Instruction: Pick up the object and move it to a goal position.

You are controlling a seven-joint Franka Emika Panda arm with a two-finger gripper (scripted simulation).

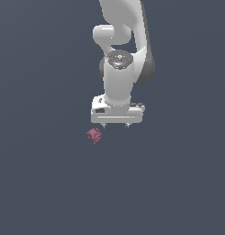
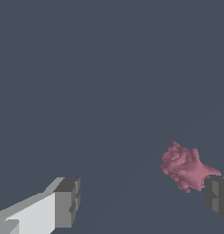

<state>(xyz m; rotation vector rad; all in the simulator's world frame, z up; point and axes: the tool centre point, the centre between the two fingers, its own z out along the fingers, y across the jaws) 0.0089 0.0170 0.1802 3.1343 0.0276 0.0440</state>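
Note:
The object (image 1: 94,135) is a tiny pinkish-red spiky lump lying on the dark grey floor. My white gripper (image 1: 115,125) hangs just above and toward the exterior view's right of it, pointing down, with its two short fingertips spread wide apart. In the wrist view the object (image 2: 185,168) lies close beside one dark finger pad (image 2: 217,196), while the other pad (image 2: 67,202) is far across the frame. The gripper (image 2: 143,201) is open and nothing sits between its fingers.
The white arm (image 1: 120,50) rises behind the gripper toward the top of the exterior view. Around it is only a flat dark grey surface (image 1: 45,183).

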